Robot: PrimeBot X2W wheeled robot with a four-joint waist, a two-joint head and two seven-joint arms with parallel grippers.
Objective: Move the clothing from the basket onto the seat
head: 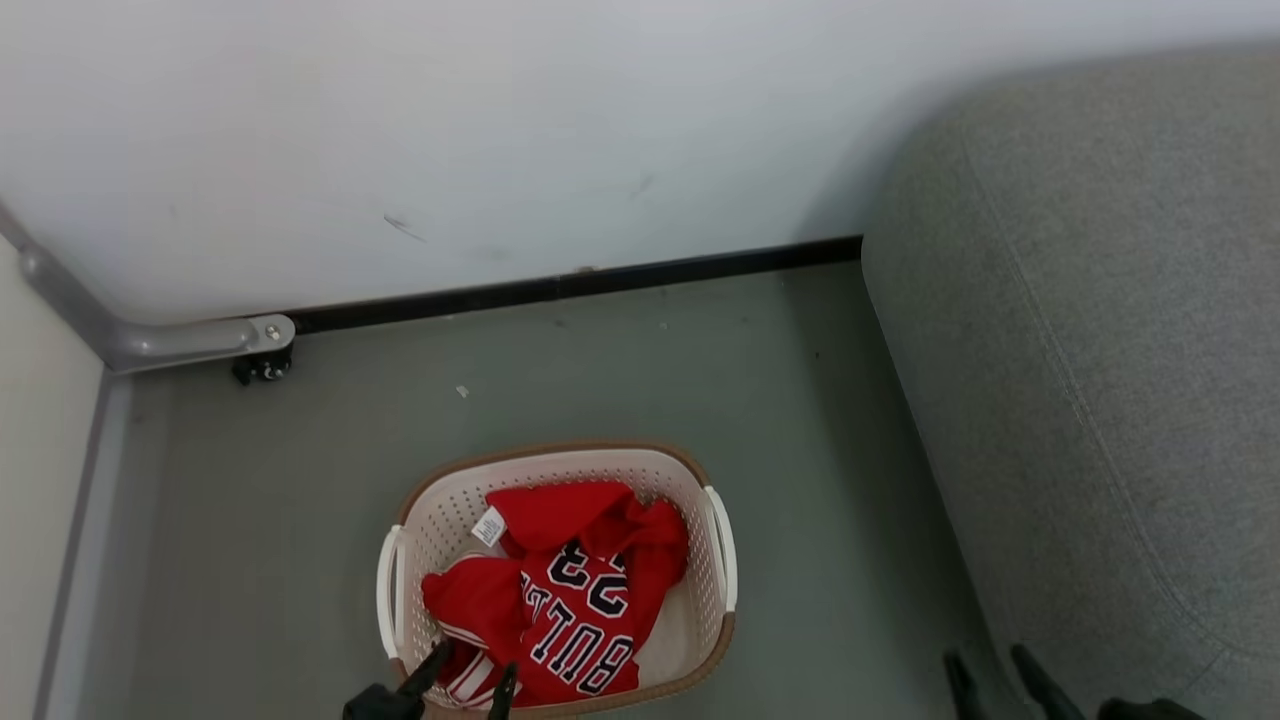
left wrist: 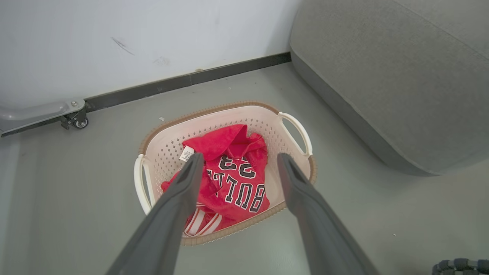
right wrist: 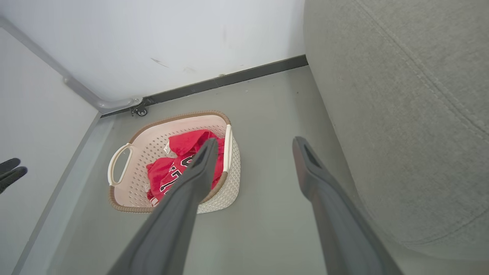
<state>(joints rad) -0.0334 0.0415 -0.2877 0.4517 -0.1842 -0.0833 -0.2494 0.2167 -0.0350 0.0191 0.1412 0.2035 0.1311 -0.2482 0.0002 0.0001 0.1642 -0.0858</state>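
Note:
The red jersey (head: 560, 585) with the black 23 and lettering lies crumpled inside the cream basket (head: 715, 610), which stands on the grey floor. Its white tag (head: 488, 526) shows at the upper left of the heap. My left gripper (head: 470, 672) hangs open above the basket's near rim; in the left wrist view the open left gripper (left wrist: 237, 161) frames the jersey (left wrist: 233, 179) in the basket (left wrist: 160, 152). My right gripper (head: 988, 662) stands open over the floor beside the grey sofa (head: 1090, 340). The right wrist view has the right gripper (right wrist: 256, 143), basket (right wrist: 130, 183) and sofa (right wrist: 401, 95).
A white wall (head: 450, 130) with a black skirting strip (head: 600, 285) runs behind the basket. At the back left a grey metal frame leg on a small castor (head: 262, 368) meets a pale panel (head: 40, 450). Bare floor (head: 830, 500) separates basket and sofa.

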